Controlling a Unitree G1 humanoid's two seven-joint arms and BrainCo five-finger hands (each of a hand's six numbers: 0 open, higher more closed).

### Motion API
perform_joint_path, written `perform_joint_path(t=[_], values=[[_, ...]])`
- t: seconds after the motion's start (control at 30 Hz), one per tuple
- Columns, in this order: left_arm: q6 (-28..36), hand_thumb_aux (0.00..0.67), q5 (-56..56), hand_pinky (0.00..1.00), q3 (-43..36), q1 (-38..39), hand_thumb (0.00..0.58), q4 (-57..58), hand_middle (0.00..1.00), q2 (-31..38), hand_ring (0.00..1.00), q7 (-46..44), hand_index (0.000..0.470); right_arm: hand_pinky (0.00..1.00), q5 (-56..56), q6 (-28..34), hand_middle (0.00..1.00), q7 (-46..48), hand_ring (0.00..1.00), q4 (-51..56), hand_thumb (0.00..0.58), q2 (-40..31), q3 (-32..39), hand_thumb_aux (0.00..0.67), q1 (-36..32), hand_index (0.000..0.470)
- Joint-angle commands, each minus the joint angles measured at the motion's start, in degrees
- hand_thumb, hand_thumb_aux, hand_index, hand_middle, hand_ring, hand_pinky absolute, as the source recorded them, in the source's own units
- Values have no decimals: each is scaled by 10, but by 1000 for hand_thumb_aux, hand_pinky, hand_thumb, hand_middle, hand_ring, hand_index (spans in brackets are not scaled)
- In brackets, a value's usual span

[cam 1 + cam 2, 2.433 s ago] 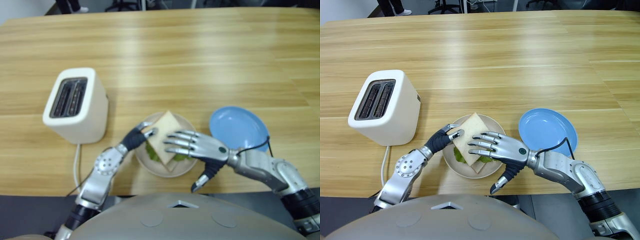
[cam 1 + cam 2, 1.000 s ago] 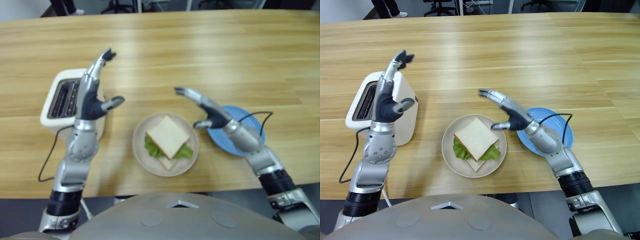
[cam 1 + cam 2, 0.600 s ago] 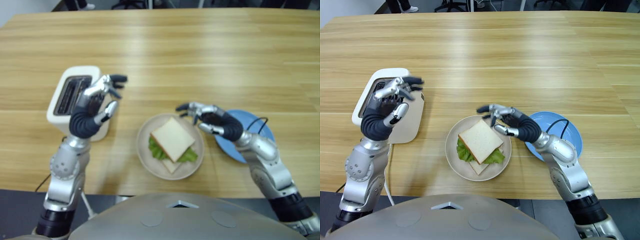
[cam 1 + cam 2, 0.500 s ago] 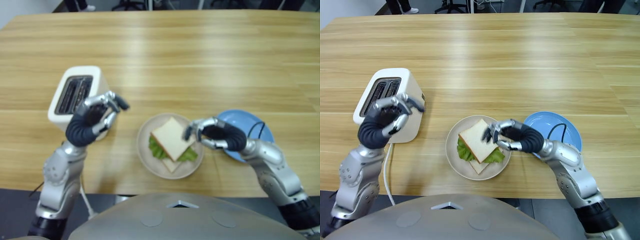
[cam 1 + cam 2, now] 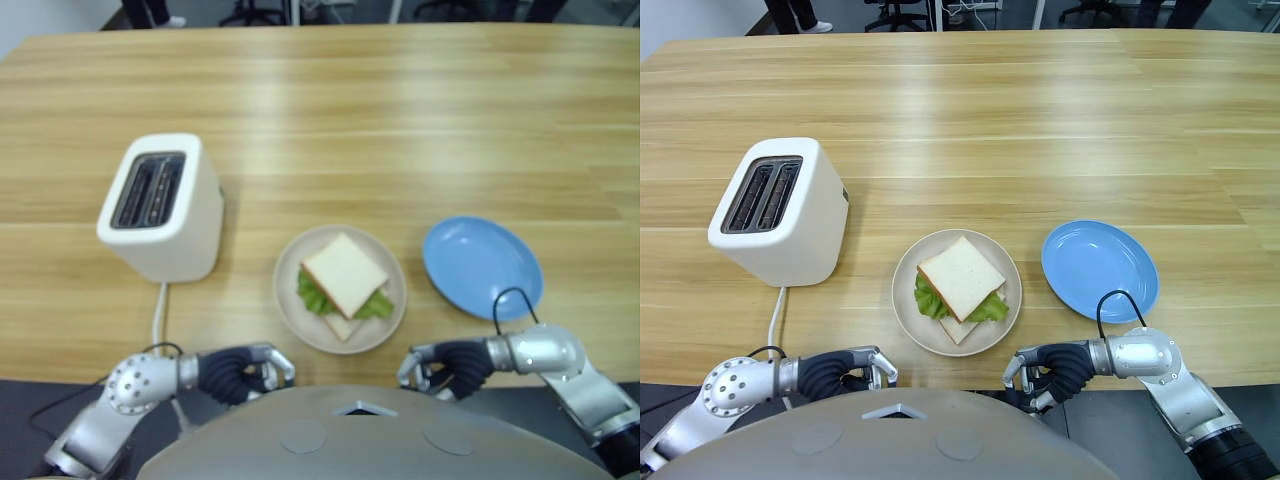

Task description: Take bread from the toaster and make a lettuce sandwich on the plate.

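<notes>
Lettuce sandwich (image 5: 961, 277) assembled on plate (image 5: 925, 335); left hand (image 5: 845, 372) and right hand (image 5: 1052, 372), now withdrawn from it, clenched empty; task seemingly done.

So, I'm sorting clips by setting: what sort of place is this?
Probably an office or lab rather than a home kitchen: a long wooden table, wheeled chair bases beyond its far edge, and a toaster standing on it.

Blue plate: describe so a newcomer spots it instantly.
On the wooden table, a white toaster stands at the left and two plates lie near the front edge. The blue plate is the right-hand one. It alone is blue; the beige plate beside it carries the sandwich.
</notes>
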Motion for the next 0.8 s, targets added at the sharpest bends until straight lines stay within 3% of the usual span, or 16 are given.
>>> perform_joint_path(t=[0.03, 0.33, 0.57, 0.8], values=[[8, 670, 165, 1000, -26, -36, 580, 69, 1000, -13, 1000, 72, 460, 1000, -162, -76, 1000, -89, 1000, 30, 580, 9, 10, 670, -24, 460], [-25, 670, 291, 1000, -51, -127, 580, 123, 1000, -59, 1000, 177, 460, 1000, -358, -119, 1000, -246, 1000, 73, 580, 41, 31, 670, -105, 460], [-28, 670, 343, 1000, -64, -208, 580, 165, 1000, -121, 1000, 252, 460, 1000, -447, -111, 1000, -341, 1000, 134, 580, 105, 78, 670, -202, 460], [17, 670, 392, 1000, -39, -303, 580, 237, 1000, -187, 1000, 371, 460, 1000, -524, -74, 1000, -484, 1000, 247, 580, 187, 113, 670, -323, 460]])
